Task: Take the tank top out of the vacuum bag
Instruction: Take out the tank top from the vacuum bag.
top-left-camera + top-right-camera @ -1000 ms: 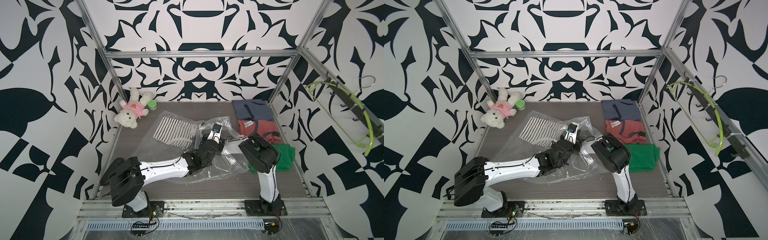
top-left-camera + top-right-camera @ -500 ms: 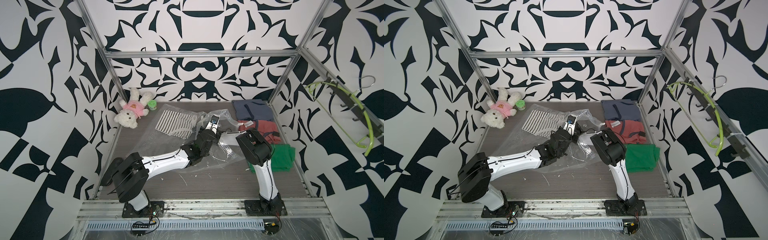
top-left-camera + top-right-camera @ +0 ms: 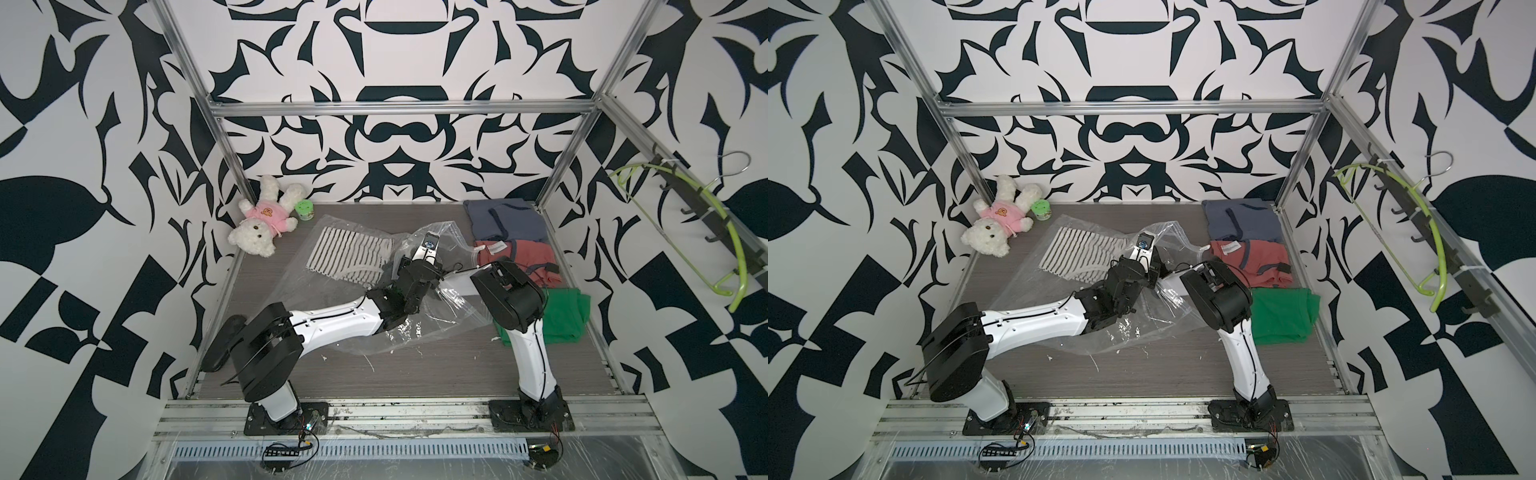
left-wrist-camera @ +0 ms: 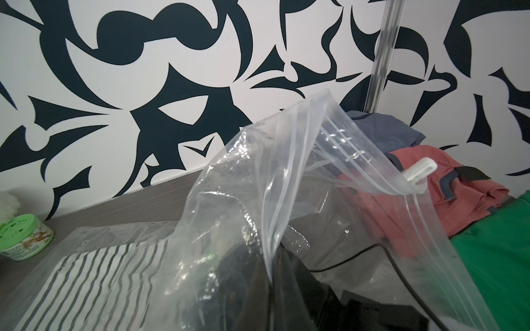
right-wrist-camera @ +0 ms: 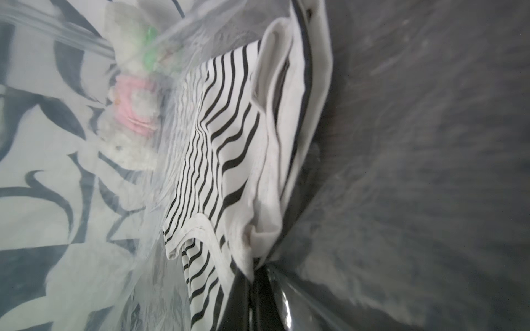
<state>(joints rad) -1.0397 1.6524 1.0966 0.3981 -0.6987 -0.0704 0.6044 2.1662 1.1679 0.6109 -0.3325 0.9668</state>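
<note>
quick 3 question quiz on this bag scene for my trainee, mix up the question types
1. True or false: the tank top lies fully outside the vacuum bag.
2. What stands beside the teddy bear? A) green jar B) blue mug C) yellow ball
3. Fill in: the right gripper is shut on the ____.
Key: 1 false; 2 A; 3 tank top.

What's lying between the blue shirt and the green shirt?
A folded red shirt with a white label lies between the blue shirt and the green shirt; both top views show it.
</note>
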